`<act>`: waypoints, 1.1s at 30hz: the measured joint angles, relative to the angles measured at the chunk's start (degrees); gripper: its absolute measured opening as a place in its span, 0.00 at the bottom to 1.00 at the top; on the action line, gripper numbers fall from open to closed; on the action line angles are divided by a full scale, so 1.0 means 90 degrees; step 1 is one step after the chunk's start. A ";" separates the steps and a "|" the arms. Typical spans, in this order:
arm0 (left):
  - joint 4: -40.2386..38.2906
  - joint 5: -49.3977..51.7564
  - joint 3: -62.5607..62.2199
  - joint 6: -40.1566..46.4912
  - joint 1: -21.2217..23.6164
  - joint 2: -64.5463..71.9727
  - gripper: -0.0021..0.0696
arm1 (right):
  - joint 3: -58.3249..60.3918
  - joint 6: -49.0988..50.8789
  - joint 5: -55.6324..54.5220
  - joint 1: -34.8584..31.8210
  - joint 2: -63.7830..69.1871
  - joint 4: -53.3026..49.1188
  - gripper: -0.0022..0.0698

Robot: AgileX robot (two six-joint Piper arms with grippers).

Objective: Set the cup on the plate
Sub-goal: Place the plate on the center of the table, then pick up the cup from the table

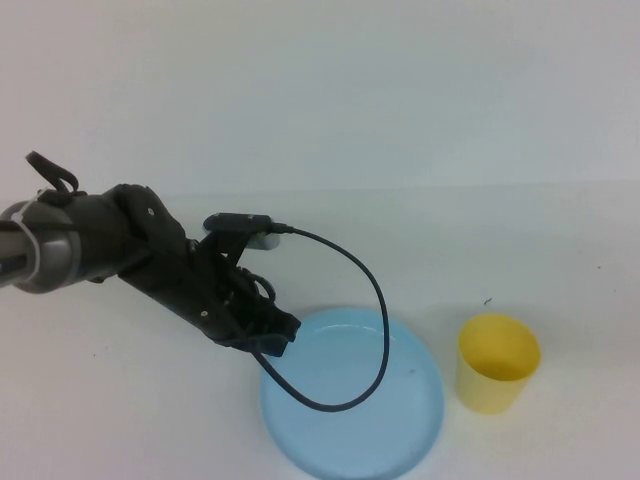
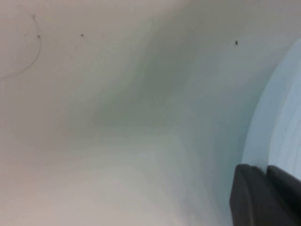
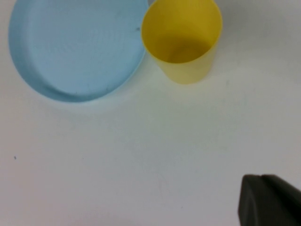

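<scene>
High view: plate (image 1: 355, 420) lies flat on the white table (image 1: 520, 240), light blue, round, shallow rim. Cup (image 1: 497, 362) stands upright on the table just beside the plate's right edge, a thin gap btwn them, not on the plate; open mouth up, yellow, nothing inside. Left arm (image 1: 110, 245) reaches in from the plate's left; left gripper (image 1: 275, 335) is low at the plate's upper-left rim, jaws closed on nothing. A black cable (image 1: 375, 300) loops from the wrist out over the plate's middle and back to the gripper. Right gripper not seen in this view.

Left wrist view: mostly bare table w/ a few dark specks; the plate's pale blue rim (image 2: 277, 122) curves in at one side. Left gripper (image 2: 267, 193) shows as a dark tip at that rim, jaws together, empty.

Right wrist view: plate (image 3: 77, 49) and cup (image 3: 182, 42) seen from above, cup right next to the plate's rim, its base on the table. Right gripper (image 3: 268, 200) is only a dark tip in the corner, well apart from plate and cup, over bare table; jaws closed, holding nothing.
</scene>
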 joint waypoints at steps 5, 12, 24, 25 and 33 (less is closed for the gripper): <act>-0.0177 -0.0017 0.0000 0.0141 0.0000 0.0000 0.13 | 0.0000 0.0009 -0.0104 0.0000 0.0010 0.0056 0.03; -0.0435 -0.0022 0.0000 0.0254 0.0000 0.0000 0.47 | 0.0000 -0.0067 -0.0302 0.0000 0.0010 0.0080 0.21; -0.0295 -0.0368 0.0000 0.0650 0.0184 -0.1855 0.16 | -0.0017 -0.0192 -0.0449 0.0000 0.0010 0.0124 0.41; -0.0249 -0.0408 0.0000 0.0753 0.0184 -0.2104 0.12 | -0.0032 -0.0198 -0.0520 0.0000 0.0015 0.0135 0.41; 0.0405 -0.0757 0.0000 0.0866 0.0187 -0.4748 0.03 | -0.0866 -0.0329 -0.0728 0.0078 0.0439 0.0192 0.41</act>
